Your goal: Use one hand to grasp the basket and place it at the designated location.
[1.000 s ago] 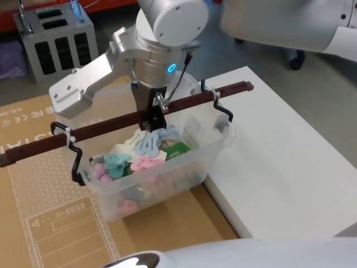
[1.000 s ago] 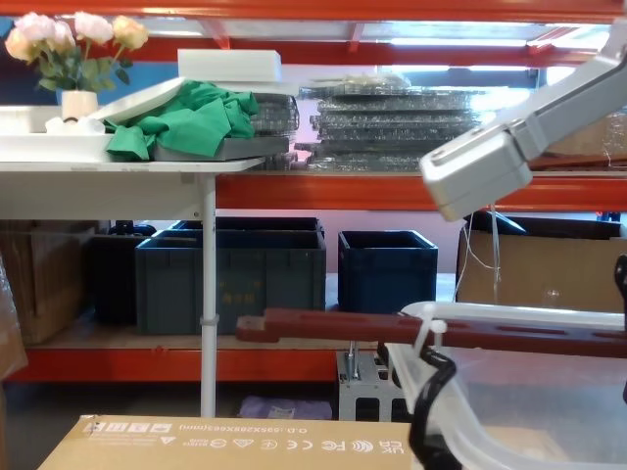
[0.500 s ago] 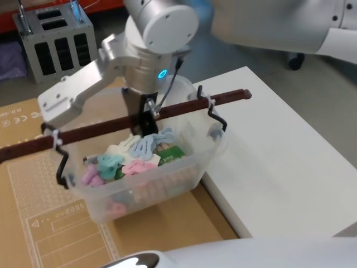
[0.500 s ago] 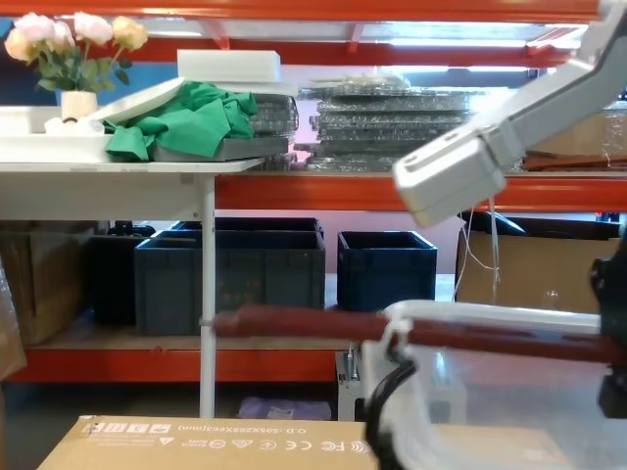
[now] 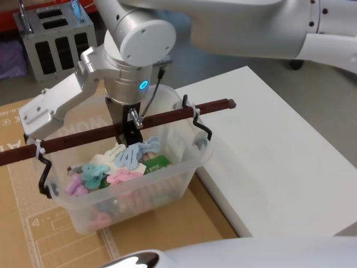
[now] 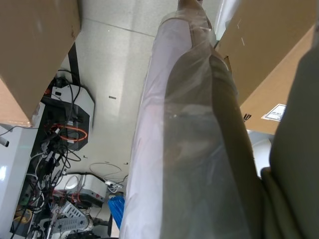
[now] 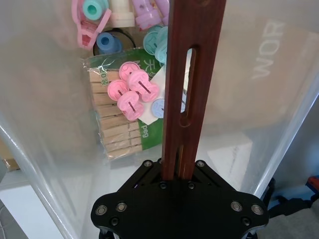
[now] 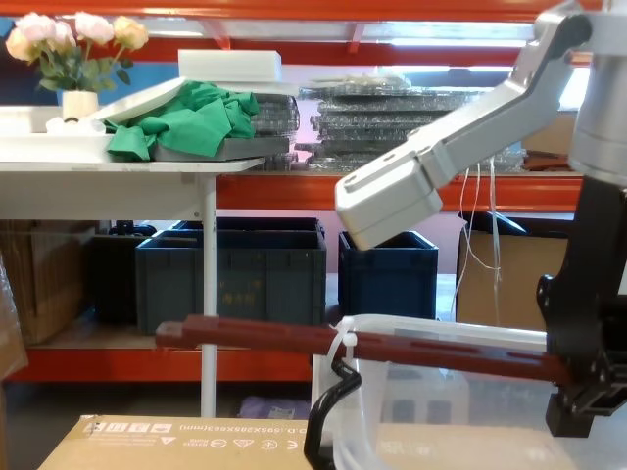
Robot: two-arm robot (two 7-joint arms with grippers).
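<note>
The basket [image 5: 146, 194] is a clear plastic tub holding pastel clips and a pack of wooden pegs. It hangs over the cardboard box, close to the white table's left edge. A long red-brown bar handle [image 5: 173, 115] spans its top, tied on with white zip ties. My right gripper [image 5: 133, 129] is shut on the middle of that bar, reaching down from above. In the right wrist view the bar [image 7: 192, 74] runs straight out of the black gripper [image 7: 179, 172]. From the chest, the bar [image 8: 265, 335] and tub [image 8: 441, 411] show low right, with the gripper [image 8: 580, 387] at the right edge.
A white table [image 5: 279, 156] lies to the right of the basket. A flat cardboard box [image 5: 33, 234] lies under and left of it. A grey metal rack [image 5: 53, 39] stands at the back left. Dark blue crates [image 8: 230, 274] sit on the shelf behind.
My right gripper has carried the basket to the left, away from the white table's edge and further over the cardboard box. Its grip on the bar is unchanged.
</note>
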